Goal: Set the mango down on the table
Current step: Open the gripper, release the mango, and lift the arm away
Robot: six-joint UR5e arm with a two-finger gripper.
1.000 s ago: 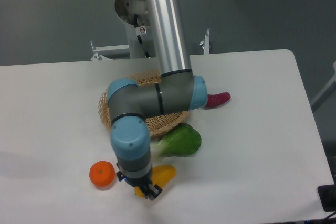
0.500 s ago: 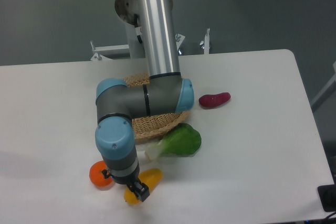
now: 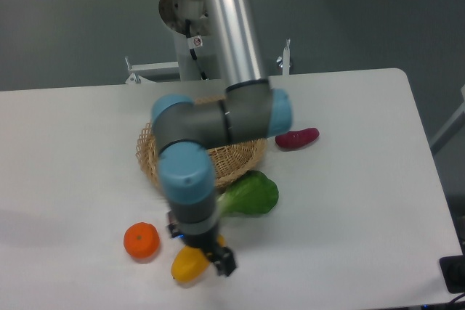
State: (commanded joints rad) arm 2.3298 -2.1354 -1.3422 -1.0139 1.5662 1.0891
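Mango [image 3: 188, 265] now lies on the bench [image 3: 349, 201] at lower left; my gripper [image 3: 222, 260], apparently released, has shifted right.

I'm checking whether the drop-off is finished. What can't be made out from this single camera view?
- Whether the fingers are open: dark, blurred, seen from behind the wrist.
- Whether the gripper touches the mango: the wrist covers the mango's right end.
- The basket's inside: the arm's elbow hides it.
- The black object: cut off by the right edge.
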